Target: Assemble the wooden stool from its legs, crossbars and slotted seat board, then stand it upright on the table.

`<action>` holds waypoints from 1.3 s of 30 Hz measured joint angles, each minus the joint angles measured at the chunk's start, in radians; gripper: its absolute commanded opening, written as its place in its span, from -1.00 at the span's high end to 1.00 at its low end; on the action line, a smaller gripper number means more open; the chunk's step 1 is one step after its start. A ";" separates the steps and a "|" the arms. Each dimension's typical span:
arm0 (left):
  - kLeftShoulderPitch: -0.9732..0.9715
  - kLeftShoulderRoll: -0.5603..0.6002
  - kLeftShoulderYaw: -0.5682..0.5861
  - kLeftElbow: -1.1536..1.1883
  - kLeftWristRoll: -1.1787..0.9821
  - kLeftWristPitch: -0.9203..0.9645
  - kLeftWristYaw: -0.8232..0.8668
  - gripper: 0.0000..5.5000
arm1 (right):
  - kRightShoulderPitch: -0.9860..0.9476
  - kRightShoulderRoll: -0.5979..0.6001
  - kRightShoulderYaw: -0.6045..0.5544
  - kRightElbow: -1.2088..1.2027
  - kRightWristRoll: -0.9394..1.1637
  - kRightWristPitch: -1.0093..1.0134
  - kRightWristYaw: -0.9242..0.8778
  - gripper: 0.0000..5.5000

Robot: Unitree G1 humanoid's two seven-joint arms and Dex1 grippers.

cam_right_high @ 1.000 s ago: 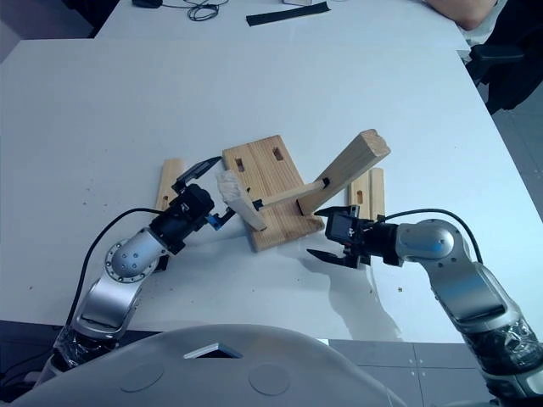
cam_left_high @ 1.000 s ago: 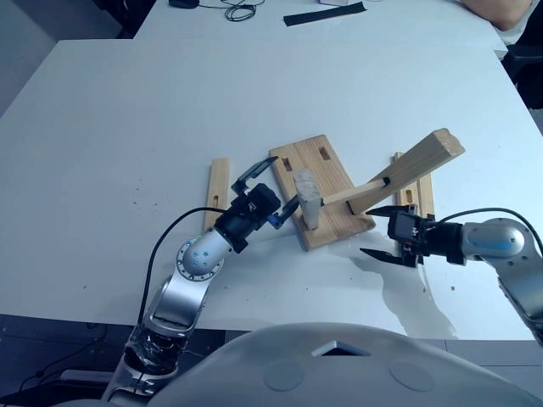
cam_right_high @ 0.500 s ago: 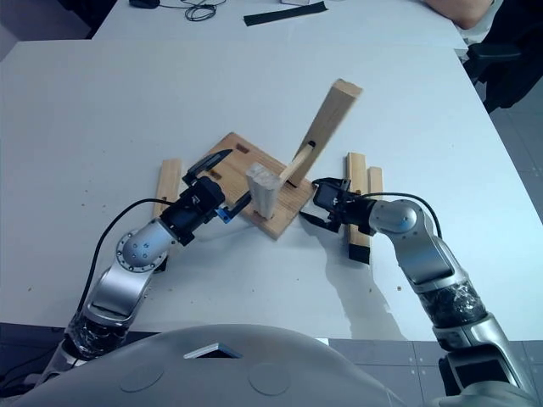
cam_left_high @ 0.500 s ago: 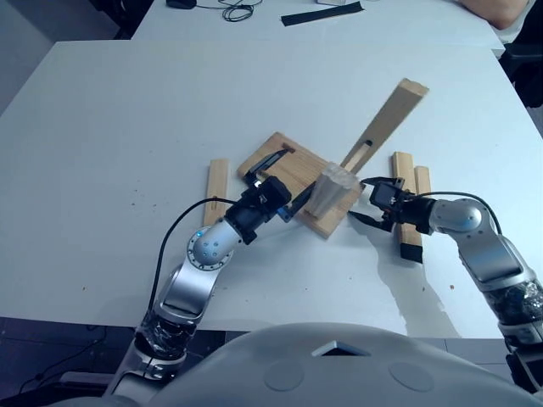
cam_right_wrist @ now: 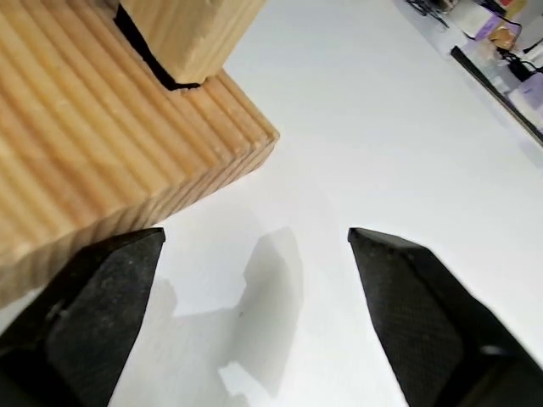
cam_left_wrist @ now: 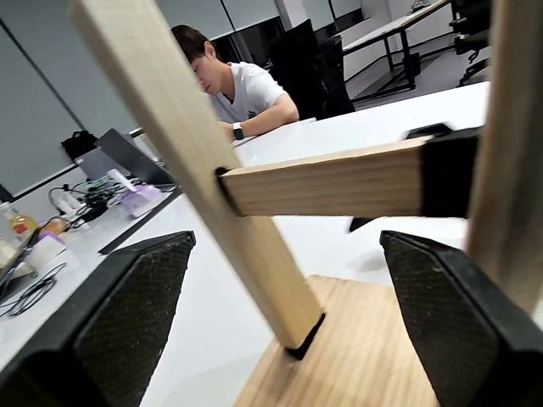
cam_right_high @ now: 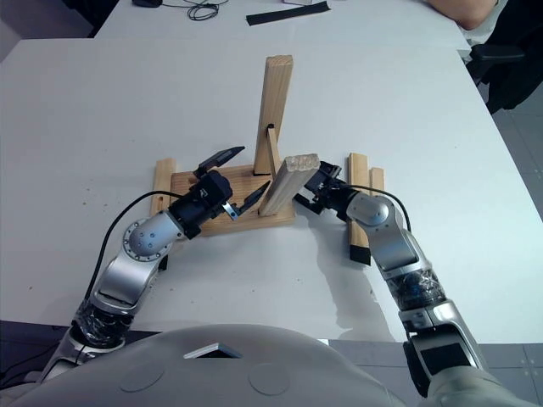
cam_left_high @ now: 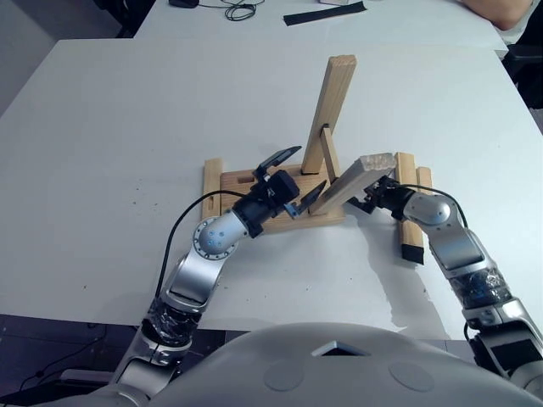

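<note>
Both tools stood spread, gripping nothing: the left tool (cam_left_high: 303, 171) faced the leaning leg (cam_left_high: 352, 180) over the flat slotted seat board (cam_left_high: 239, 180), and the right tool (cam_left_high: 372, 197) sat at the board's right edge. The wood looked stiff and light with loose joints, so a pinch low on a leg seemed safest. Within a second the board had swung square and the far leg (cam_left_high: 333, 102) had risen upright.

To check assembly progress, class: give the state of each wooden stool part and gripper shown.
Slotted wooden seat board: flat on the table.
Tall pale wooden leg: standing in its slot.
Nearer wooden leg: tilted.
Short wooden crossbar: joined into a leg.
Loose wooden pieces right of the board: lying flat, unfitted.
Left gripper: open.
Right gripper: open.
</note>
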 measured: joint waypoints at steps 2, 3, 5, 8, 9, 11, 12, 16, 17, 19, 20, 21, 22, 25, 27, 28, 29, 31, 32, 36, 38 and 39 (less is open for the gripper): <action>-0.003 0.017 0.046 -0.001 -0.019 0.007 -0.006 -0.48 | 0.039 -0.029 -0.022 -0.030 0.000 -0.006 -0.003 -0.46; -0.014 0.035 0.082 0.000 -0.030 0.012 -0.011 -0.48 | 0.063 -0.048 -0.036 -0.052 -0.001 -0.004 -0.003 -0.46; -0.060 0.080 0.169 0.026 -0.065 0.008 -0.025 -0.48 | 0.118 -0.079 -0.067 -0.102 0.000 0.006 -0.002 -0.46; -0.163 0.178 0.307 0.156 -0.105 -0.028 -0.061 -0.48 | 0.197 -0.118 -0.107 -0.196 0.003 0.048 0.006 -0.46; -0.208 0.205 0.337 0.223 -0.111 -0.057 -0.070 -0.48 | 0.226 -0.129 -0.117 -0.241 0.010 0.077 0.025 -0.46; -0.288 0.241 0.367 0.361 -0.107 -0.124 -0.082 -0.48 | 0.277 -0.155 -0.127 -0.332 0.054 0.137 0.082 -0.46; -0.331 0.250 0.371 0.444 -0.102 -0.174 -0.083 -0.48 | 0.303 -0.172 -0.129 -0.391 0.093 0.177 0.128 -0.46; -0.431 0.235 0.324 0.695 -0.044 -0.345 -0.083 -0.48 | 0.326 -0.230 -0.132 -0.539 0.213 0.282 0.256 -0.46; -0.445 0.224 0.303 0.758 -0.023 -0.387 -0.082 -0.48 | 0.325 -0.237 -0.132 -0.565 0.242 0.305 0.278 -0.46; -0.465 0.202 0.242 0.931 0.047 -0.505 -0.074 -0.48 | 0.315 -0.254 -0.117 -0.588 0.282 0.345 0.323 -0.46; -0.466 0.195 0.229 0.973 0.065 -0.534 -0.067 -0.48 | 0.312 -0.259 -0.106 -0.588 0.283 0.347 0.332 -0.46; -0.471 0.189 0.205 1.047 0.098 -0.586 -0.046 -0.48 | 0.299 -0.263 -0.081 -0.584 0.283 0.351 0.345 -0.46; -0.471 0.186 0.194 1.085 0.115 -0.610 -0.038 -0.48 | 0.291 -0.264 -0.064 -0.580 0.283 0.352 0.354 -0.46; -0.479 0.177 0.158 1.180 0.157 -0.699 -0.004 -0.48 | 0.272 -0.254 -0.001 -0.553 0.283 0.358 0.364 -0.46; -0.505 0.177 0.137 1.225 0.181 -0.746 0.008 -0.48 | 0.263 -0.230 0.039 -0.536 0.282 0.365 0.361 -0.46; -0.518 0.174 0.124 1.249 0.189 -0.769 0.013 -0.48 | 0.256 -0.214 0.063 -0.522 0.279 0.367 0.351 -0.46; -0.534 0.168 0.109 1.271 0.200 -0.788 0.017 -0.48 | 0.251 -0.191 0.079 -0.505 0.271 0.367 0.332 -0.46; -0.562 0.154 0.083 1.307 0.219 -0.821 0.019 -0.48 | 0.237 -0.143 0.104 -0.463 0.243 0.363 0.277 -0.46; -0.573 0.148 0.070 1.321 0.223 -0.832 0.018 -0.48 | 0.229 -0.122 0.108 -0.446 0.236 0.355 0.253 -0.46; -0.589 0.147 0.037 1.345 0.234 -0.871 -0.011 -0.48 | 0.204 -0.052 0.121 -0.391 0.198 0.318 0.161 -0.46; -0.587 0.152 0.022 1.351 0.235 -0.886 -0.035 -0.48 | 0.194 -0.028 0.123 -0.367 0.182 0.296 0.116 -0.46; -0.582 0.156 0.019 1.351 0.231 -0.892 -0.048 -0.48 | 0.193 -0.019 0.123 -0.361 0.169 0.287 0.097 -0.46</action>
